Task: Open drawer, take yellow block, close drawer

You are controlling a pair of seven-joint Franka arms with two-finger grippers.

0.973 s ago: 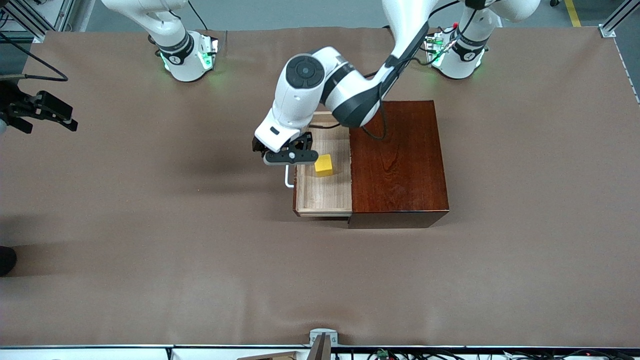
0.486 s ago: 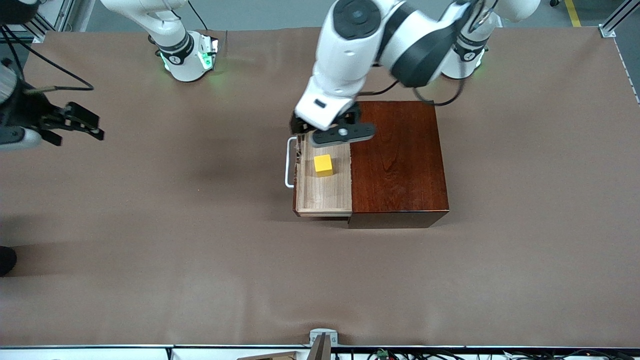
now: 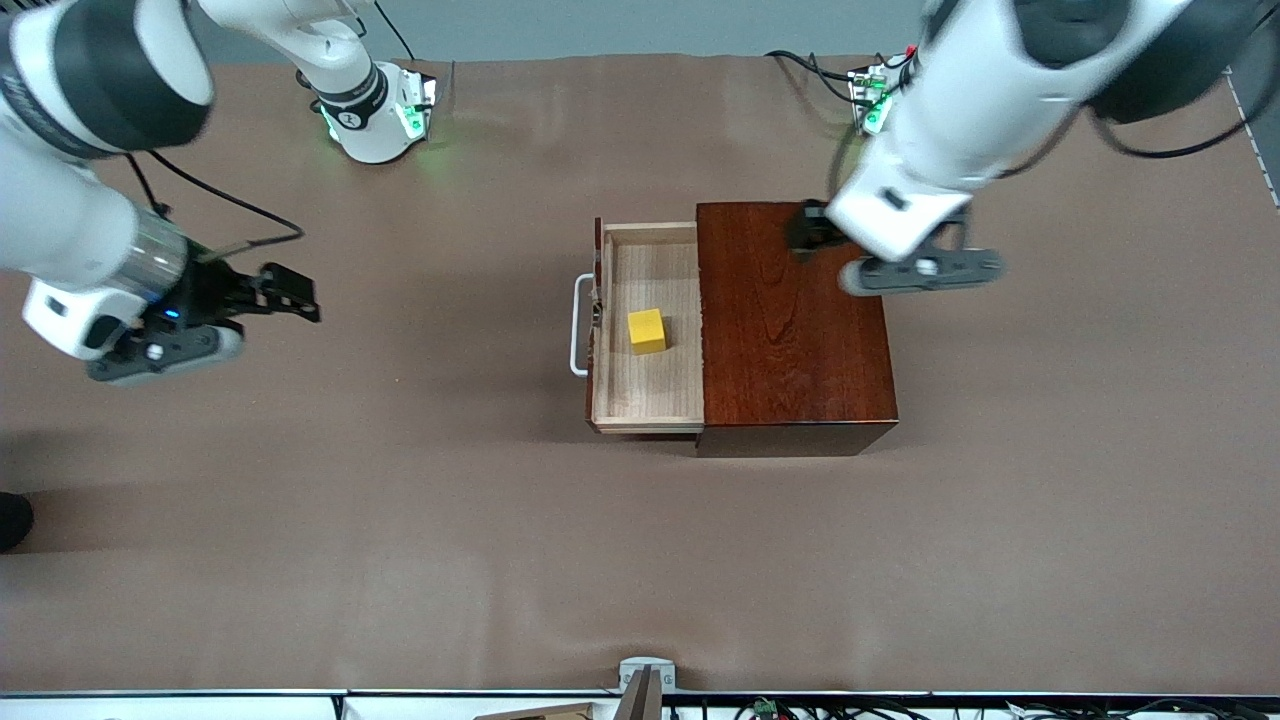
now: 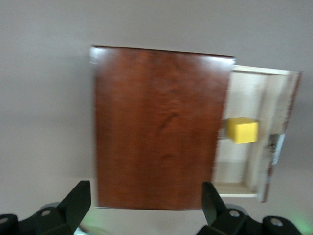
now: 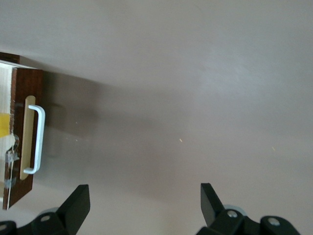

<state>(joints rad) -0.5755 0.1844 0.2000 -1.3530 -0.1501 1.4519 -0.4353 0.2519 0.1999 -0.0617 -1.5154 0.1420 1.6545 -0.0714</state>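
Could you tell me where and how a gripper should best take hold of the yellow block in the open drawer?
Come straight down from above and pinch two opposite flat sides of the yellow block. It sits flat in the drawer, apart from the tray walls.

— What lies under everything?
— A brown table cover [image 3: 400, 520], matte and faintly creased, spreading edge to edge.
— And at twelve o'clock?
— Grey floor [image 3: 600, 25], with aluminium framing [image 3: 1235, 35] at one o'clock and a yellow floor line [image 3: 1146, 25].
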